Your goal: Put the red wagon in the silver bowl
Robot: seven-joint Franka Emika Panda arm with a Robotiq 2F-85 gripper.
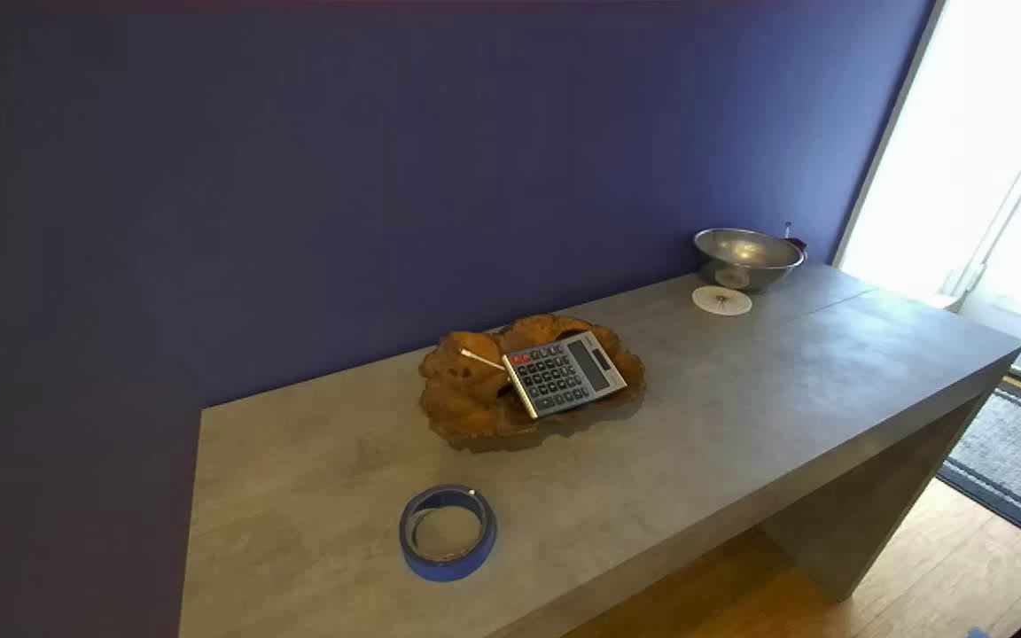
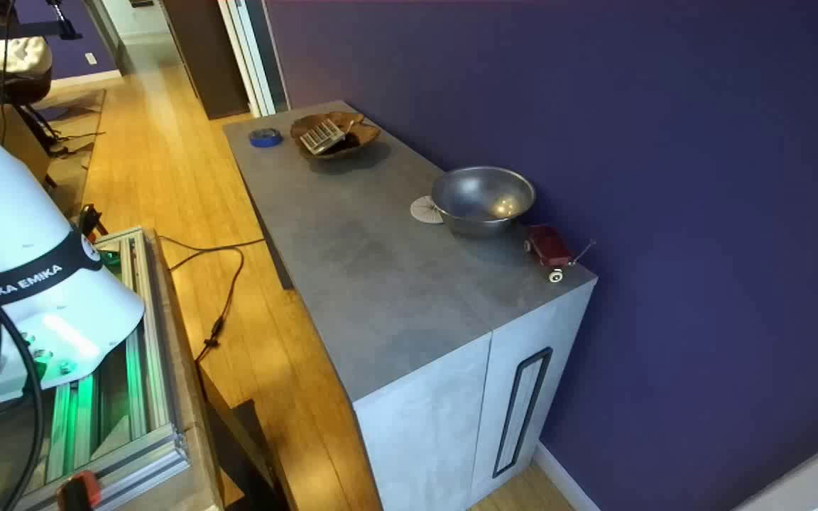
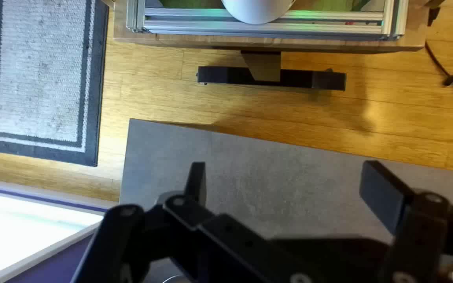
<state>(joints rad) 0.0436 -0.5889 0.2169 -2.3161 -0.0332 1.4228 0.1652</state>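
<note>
Wagon (image 2: 549, 245) is on the counter (image 2: 359, 248), outside the bowl (image 2: 483, 199): just beside it, between bowl and the counter's end, near the wall (image 2: 721, 213). Touching the bowl or not, can't tell. Fingers (image 3: 382, 196) are spread wide with nothing between them. My read: pick not done yet, next move is lining up over the wagon and going down.

Risks:
- Bowl flares wide over a narrow foot and the wagon sits right by it. A finger coming down that side could hit the flare, tip or shove the bowl.
- Wheels (image 2: 556, 275) probably roll. An off-centre squeeze or nudge could send the wagon off the counter's end, which is near.
- Handle (image 2: 582, 253) sticks out toward the wall. Could foul a finger or scrape the wall, then catch on the bowl at the drop.
- Visibility: can't make out the wagon in the wrist view, likely masked by the fingers, and in an exterior view the bowl (image 1: 748, 248) hides most of it. Poor sighting means a likely off-centre grasp.

Pose: arm (image 2: 11, 206) shows only its lower part, at the edge of an exterior view; fingers are out of frame in both exterior views. Wrist view looks down past the fingers onto the counter, with the arm's base (image 3: 258, 10) at the top, so the arm looks reached out over the counter, fingers aimed down, probably well above it.
</note>
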